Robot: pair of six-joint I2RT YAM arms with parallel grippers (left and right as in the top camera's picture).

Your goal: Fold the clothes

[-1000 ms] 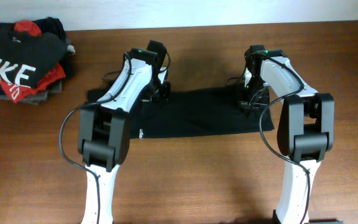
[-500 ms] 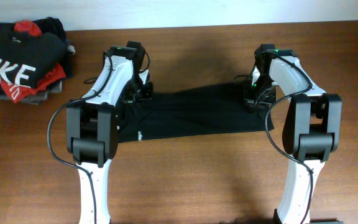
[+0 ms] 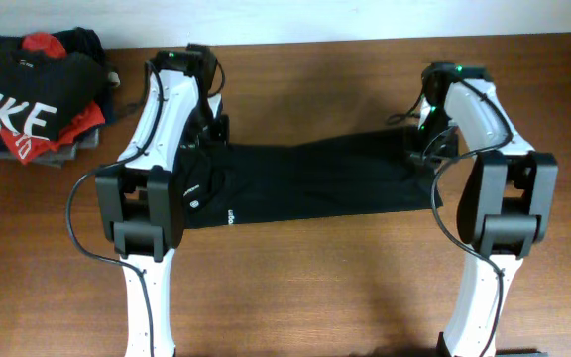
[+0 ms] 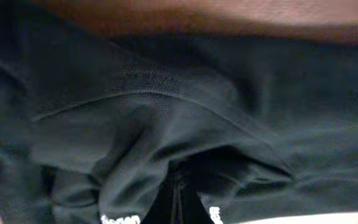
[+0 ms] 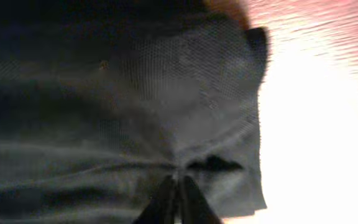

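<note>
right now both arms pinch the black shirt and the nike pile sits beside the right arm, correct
No. The Nike pile sits beside the left arm, as the overhead view shows. The black shirt is pinched at both ends.

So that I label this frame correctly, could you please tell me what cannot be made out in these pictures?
1. Overhead: the left gripper and right gripper sit under their arms, so their hold on the black T-shirt is unseen there.
2. Left wrist: the shirt's white lettering is blurred and cut off by the bottom edge.
3. Right wrist: glare washes out the table.
4. Overhead: the NIKE shirt covers most of the pile beneath it.
</note>
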